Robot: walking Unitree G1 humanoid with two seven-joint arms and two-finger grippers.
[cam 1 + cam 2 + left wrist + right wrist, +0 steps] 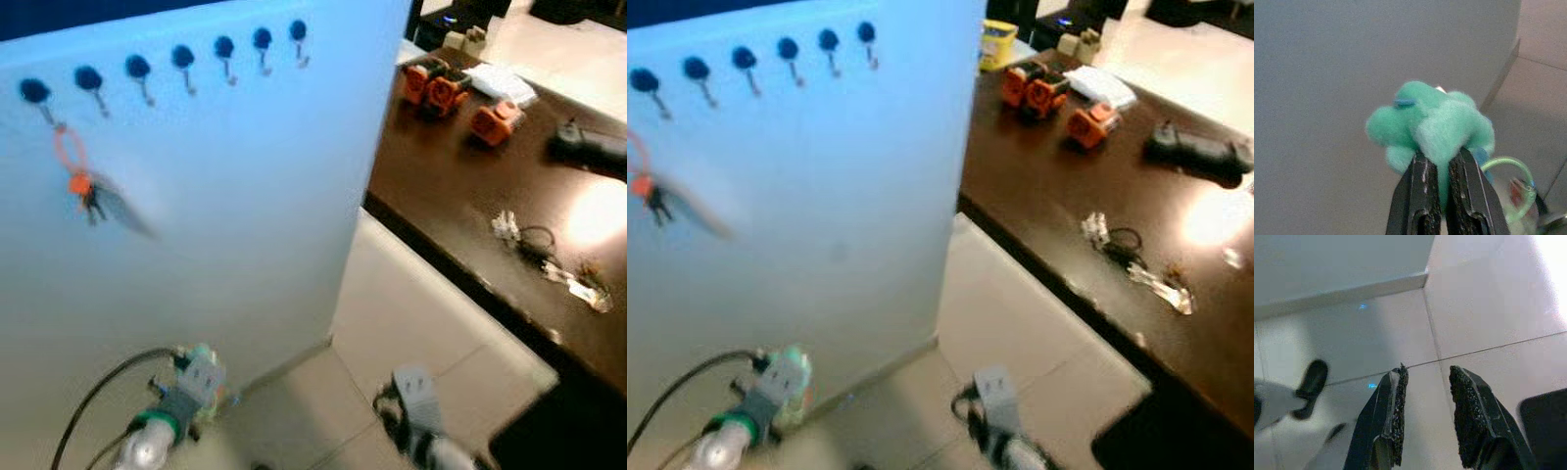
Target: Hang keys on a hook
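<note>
While the left end effector pinches a fuzzy green plush keychain, apparently with a looped cord, the right end effector hangs parted.

The dark brown desk has three orange blocky things near its far edge, with a white packet just behind them. A black handheld gadget lies further right, and some clear crinkly bits with a black cord sit by the near edge, above the pale tiled floor.
</note>
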